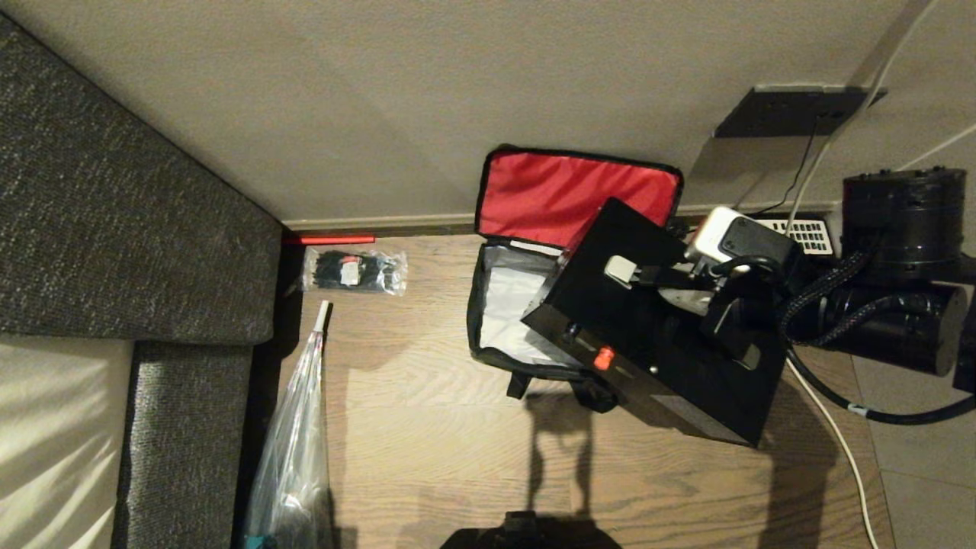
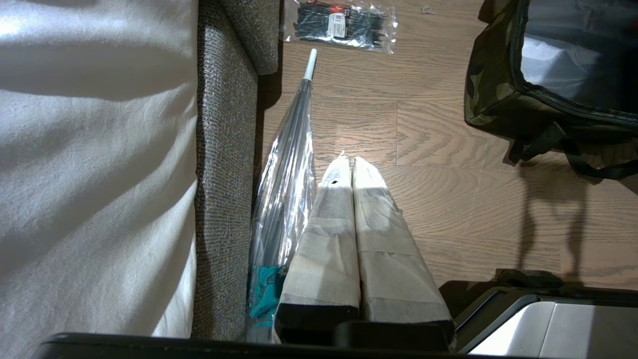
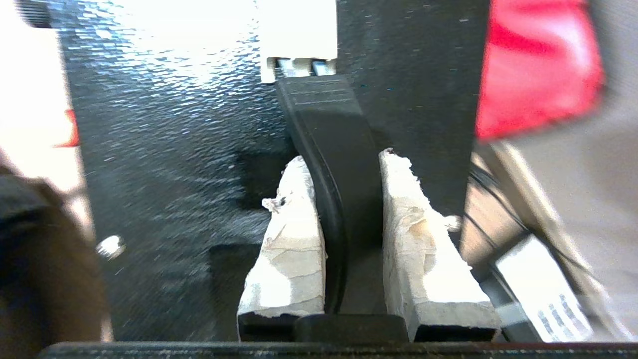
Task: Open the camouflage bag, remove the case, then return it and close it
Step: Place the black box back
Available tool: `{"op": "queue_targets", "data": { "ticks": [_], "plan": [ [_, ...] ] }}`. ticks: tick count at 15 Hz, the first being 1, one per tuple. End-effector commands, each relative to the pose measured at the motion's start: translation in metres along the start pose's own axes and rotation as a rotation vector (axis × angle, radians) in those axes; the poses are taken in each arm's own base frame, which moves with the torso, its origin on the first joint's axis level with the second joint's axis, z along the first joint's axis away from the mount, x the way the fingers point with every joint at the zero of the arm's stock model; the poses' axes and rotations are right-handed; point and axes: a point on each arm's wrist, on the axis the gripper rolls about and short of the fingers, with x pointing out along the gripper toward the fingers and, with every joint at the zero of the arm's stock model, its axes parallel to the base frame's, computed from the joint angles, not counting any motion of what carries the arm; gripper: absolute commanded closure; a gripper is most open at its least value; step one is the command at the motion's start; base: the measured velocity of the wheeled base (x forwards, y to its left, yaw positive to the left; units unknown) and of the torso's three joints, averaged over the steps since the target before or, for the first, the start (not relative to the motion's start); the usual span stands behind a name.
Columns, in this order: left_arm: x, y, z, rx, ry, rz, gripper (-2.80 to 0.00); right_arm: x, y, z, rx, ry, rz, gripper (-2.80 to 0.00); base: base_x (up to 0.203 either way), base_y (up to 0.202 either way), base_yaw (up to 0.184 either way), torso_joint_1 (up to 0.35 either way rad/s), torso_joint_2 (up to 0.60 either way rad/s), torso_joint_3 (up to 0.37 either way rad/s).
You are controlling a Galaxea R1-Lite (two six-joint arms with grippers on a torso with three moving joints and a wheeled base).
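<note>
The camouflage bag (image 1: 474, 320) sits open on the wood floor, its red-lined lid (image 1: 564, 194) standing back against the wall. Its pale inner lining (image 1: 507, 305) is exposed. The black case (image 1: 648, 343) hangs tilted over the bag's right side, its red catch (image 1: 604, 357) facing me. My right gripper (image 3: 344, 162) is shut on the case's black handle (image 3: 331, 124), one padded finger (image 3: 294, 224) on each side. In the head view that gripper (image 1: 682, 280) is at the case's upper face. My left gripper (image 2: 347, 162) is parked high beside the sofa, shut and empty; the bag (image 2: 498, 94) lies off to its side.
A grey sofa (image 1: 114, 191) fills the left. A clear packet of black ties (image 1: 354, 271) and a clear-wrapped umbrella (image 1: 293, 442) lie beside it. A black telephone with a white keypad (image 1: 804, 235) and cables (image 1: 839, 435) lie right of the bag.
</note>
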Motion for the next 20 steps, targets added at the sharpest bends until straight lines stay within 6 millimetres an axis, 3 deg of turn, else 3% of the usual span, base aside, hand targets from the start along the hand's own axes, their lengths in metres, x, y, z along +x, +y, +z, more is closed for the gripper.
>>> {"op": "queue_targets", "data": {
  "ticks": [1, 11, 14, 20],
  "plan": [
    [0.000, 0.000, -0.001, -0.001, 0.001, 0.000, 0.00, 0.018, 0.009, 0.001, -0.008, -0.032, 0.089, 0.00, 0.000, 0.000, 0.000, 0.000, 0.00, 0.000],
    [0.000, 0.000, -0.001, -0.001, 0.001, 0.001, 0.00, 0.027, 0.004, 0.023, -0.023, -0.199, 0.392, 0.00, 0.000, 0.000, 0.000, 0.000, 0.00, 0.000],
    [0.000, 0.000, -0.001, -0.001, 0.001, 0.000, 0.00, 0.039, 0.006, 0.018, -0.067, -0.230, 0.461, 0.00, 0.000, 0.000, 0.000, 0.000, 0.00, 0.000],
    [0.000, 0.000, -0.001, -0.001, 0.001, 0.000, 0.00, 0.070, -0.009, 0.011, -0.084, -0.264, 0.529, 0.00, 0.000, 0.000, 0.000, 0.000, 0.00, 0.000]
  ]
}}
